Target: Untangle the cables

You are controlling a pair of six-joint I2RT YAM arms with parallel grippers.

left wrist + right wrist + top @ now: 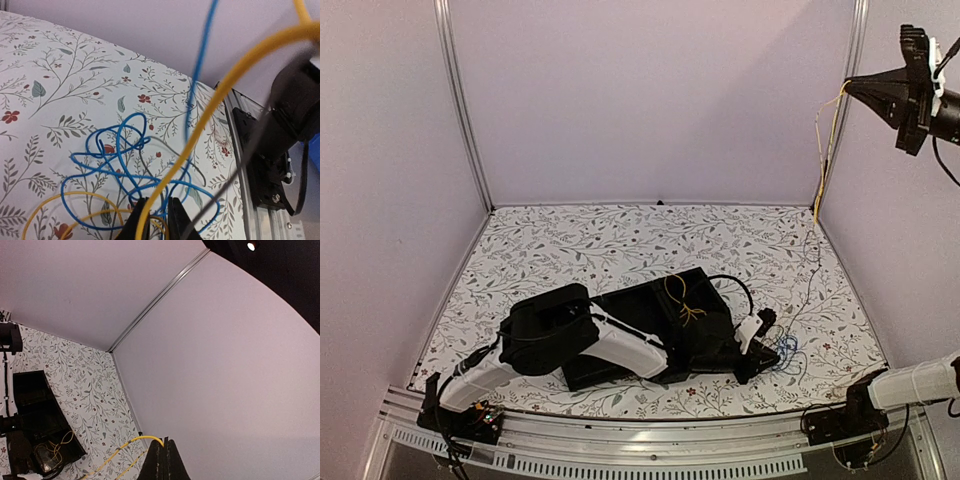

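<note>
Light, floppy cables (115, 160) knot at the table's (570, 240) lower right; I'd pinch beside the knot. My right claw (164, 456) clamps the yellow strand (830, 150) upper right. My left claw (156, 218) has not gripped yet.

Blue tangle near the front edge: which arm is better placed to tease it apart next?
Left arm: its jaws are down right at the blue tangle. The right arm is high up, jaws shut on the yellow cable.
</note>
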